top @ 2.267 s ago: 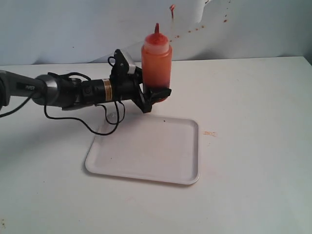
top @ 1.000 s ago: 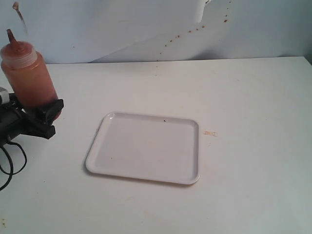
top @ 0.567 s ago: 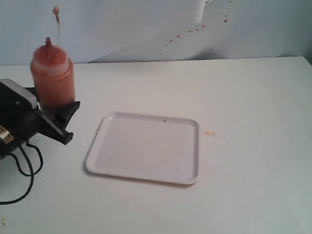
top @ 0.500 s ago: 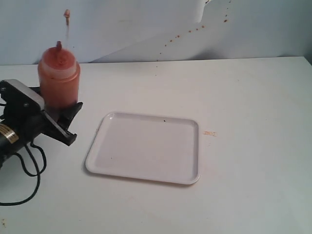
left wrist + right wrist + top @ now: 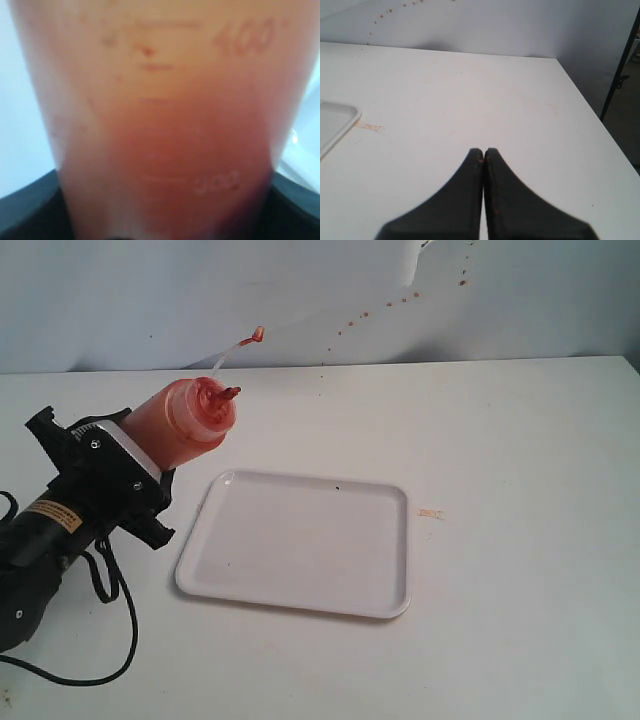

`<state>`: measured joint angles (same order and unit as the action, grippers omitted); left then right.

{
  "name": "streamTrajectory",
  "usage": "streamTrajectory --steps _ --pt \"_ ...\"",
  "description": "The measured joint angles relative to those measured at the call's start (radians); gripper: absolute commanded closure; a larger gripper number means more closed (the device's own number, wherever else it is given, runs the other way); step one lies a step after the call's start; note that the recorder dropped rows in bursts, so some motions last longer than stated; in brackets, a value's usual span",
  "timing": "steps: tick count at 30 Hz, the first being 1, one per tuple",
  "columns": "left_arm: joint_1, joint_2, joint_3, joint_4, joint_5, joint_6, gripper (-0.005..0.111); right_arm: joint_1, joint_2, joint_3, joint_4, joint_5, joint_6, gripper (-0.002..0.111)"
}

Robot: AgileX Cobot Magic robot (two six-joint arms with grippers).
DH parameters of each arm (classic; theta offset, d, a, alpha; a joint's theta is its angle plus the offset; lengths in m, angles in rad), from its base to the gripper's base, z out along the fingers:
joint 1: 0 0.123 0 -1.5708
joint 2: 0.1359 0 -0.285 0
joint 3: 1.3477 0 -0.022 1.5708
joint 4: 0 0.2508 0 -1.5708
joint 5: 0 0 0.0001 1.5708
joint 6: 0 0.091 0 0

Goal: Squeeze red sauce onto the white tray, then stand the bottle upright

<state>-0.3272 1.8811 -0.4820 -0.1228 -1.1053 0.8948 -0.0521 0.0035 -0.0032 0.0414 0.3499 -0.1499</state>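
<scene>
At the left of the tabletop [image 5: 520, 440], the left fingers [image 5: 157, 532] are gripping the base of the bottle [image 5: 180, 428] and holding it off the surface. The bottle is tilting steeply beside the white tray's [image 5: 300, 540] far left corner, with its red nozzle [image 5: 226, 395] pointing up and to the right and the red sauce [image 5: 170, 165] showing darkest toward the gripped end. The right fingers [image 5: 460, 200] are pressing together on nothing above bare tabletop, well off to the tray's right, and farther back a speckled wall [image 5: 390, 305] is standing behind the tabletop.
</scene>
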Motion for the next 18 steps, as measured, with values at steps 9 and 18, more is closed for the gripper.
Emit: streamTrajectory --steps 9,18 --pt "0.000 0.000 0.000 -0.021 0.000 0.059 0.107 0.000 0.000 0.000 0.000 0.000 0.000 0.108" --pt "0.000 0.000 0.000 -0.021 0.000 0.062 0.107 0.000 0.000 0.000 0.000 0.000 0.000 0.108"
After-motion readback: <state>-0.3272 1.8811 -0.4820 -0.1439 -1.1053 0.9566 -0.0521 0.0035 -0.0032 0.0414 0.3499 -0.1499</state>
